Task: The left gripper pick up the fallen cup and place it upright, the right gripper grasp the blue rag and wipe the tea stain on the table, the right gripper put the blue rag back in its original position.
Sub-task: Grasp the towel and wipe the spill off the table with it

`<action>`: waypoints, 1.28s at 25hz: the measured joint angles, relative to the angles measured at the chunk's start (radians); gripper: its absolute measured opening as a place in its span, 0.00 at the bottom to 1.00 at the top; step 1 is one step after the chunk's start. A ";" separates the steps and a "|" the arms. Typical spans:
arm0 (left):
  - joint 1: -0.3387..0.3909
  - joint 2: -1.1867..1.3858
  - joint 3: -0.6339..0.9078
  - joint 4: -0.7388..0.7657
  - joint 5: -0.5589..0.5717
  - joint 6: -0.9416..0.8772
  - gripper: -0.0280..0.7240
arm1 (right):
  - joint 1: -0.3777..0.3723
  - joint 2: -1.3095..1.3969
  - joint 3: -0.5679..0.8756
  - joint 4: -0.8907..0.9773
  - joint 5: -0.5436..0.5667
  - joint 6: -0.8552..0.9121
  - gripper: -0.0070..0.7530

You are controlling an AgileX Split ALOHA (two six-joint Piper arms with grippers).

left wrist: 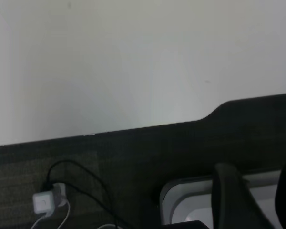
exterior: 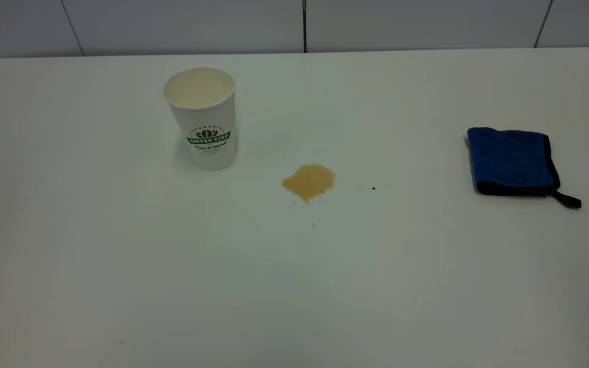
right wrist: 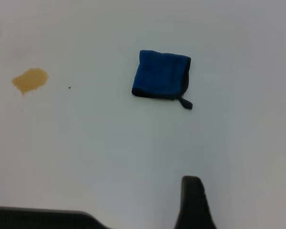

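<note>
The white cup [exterior: 203,118] with the green COFFEE STAR logo stands upright at the back left of the white table [exterior: 120,266]. A tan tea stain [exterior: 309,181] lies right of it near the middle, also in the right wrist view as the stain [right wrist: 30,80]. The folded blue rag [exterior: 513,161], black-edged, lies flat at the right; the right wrist view shows the rag [right wrist: 161,75] well ahead. My right gripper [right wrist: 257,205] is open over bare table, one finger [right wrist: 193,202] showing. My left gripper [left wrist: 260,200] hangs partly closed beyond the table's edge. Neither arm appears in the exterior view.
In the left wrist view the table's edge [left wrist: 148,128] runs above dark floor, with a white plug and cable [left wrist: 46,202] and a grey rounded frame [left wrist: 181,200] under the fingers. A tiny dark speck [exterior: 374,188] sits right of the stain.
</note>
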 joint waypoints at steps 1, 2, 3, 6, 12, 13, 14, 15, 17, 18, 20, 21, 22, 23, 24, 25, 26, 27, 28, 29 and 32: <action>0.028 -0.049 0.027 -0.001 0.000 0.000 0.39 | 0.000 0.000 0.000 0.000 0.000 0.000 0.75; 0.051 -0.088 0.051 -0.001 -0.002 0.000 0.39 | 0.000 0.000 0.000 0.000 0.000 0.000 0.75; 0.078 -0.134 0.071 0.001 -0.004 0.000 0.39 | 0.000 0.000 0.000 0.000 0.000 0.000 0.75; 0.137 -0.251 0.116 0.035 -0.008 0.000 0.39 | 0.000 0.000 0.000 0.000 0.000 0.000 0.75; 0.196 -0.416 0.178 0.072 -0.015 0.000 0.39 | 0.000 0.000 0.000 0.000 0.000 0.000 0.75; 0.197 -0.434 0.178 0.072 -0.020 0.000 0.39 | 0.000 0.000 0.000 0.000 0.000 0.000 0.75; 0.197 -0.452 0.182 0.071 -0.025 0.000 0.39 | 0.000 0.000 0.000 0.000 0.000 0.000 0.75; 0.197 -0.468 0.188 0.071 -0.030 0.000 0.39 | 0.000 0.000 0.000 0.000 0.000 0.000 0.75; 0.197 -0.493 0.195 0.071 -0.031 0.000 0.39 | 0.000 0.000 0.000 0.000 0.000 0.000 0.75; 0.197 -0.503 0.195 0.071 -0.031 0.000 0.39 | 0.000 0.000 0.000 0.000 0.000 0.000 0.75; 0.197 -0.521 0.195 0.071 -0.033 0.000 0.39 | 0.000 0.000 0.000 0.000 0.000 0.000 0.75; 0.197 -0.532 0.195 0.071 -0.034 0.000 0.39 | 0.000 0.000 0.000 0.000 0.000 0.000 0.75; 0.197 -0.543 0.195 0.071 -0.034 0.000 0.39 | 0.000 0.000 0.000 0.000 0.000 0.000 0.75; 0.197 -0.549 0.195 0.071 -0.034 0.000 0.39 | 0.000 0.000 0.000 0.000 0.000 0.000 0.75; 0.197 -0.551 0.195 0.070 -0.034 0.000 0.39 | 0.000 0.000 0.000 0.000 0.000 0.000 0.75; 0.197 -0.551 0.195 0.069 -0.034 0.000 0.39 | 0.000 0.000 0.000 0.000 0.000 0.000 0.75; 0.197 -0.551 0.195 0.068 -0.034 0.000 0.39 | 0.000 0.000 0.000 0.000 0.000 0.000 0.75; 0.197 -0.551 0.195 0.068 -0.034 0.000 0.39 | 0.000 0.000 0.000 0.000 0.000 0.000 0.75; 0.197 -0.551 0.195 0.068 -0.034 0.000 0.39 | 0.000 0.000 0.000 0.000 0.000 0.000 0.75; 0.197 -0.551 0.195 0.068 -0.034 0.000 0.39 | 0.000 0.000 0.000 0.000 0.000 0.000 0.75; 0.197 -0.551 0.195 0.068 -0.034 0.000 0.39 | 0.000 0.000 0.000 0.000 0.000 0.000 0.75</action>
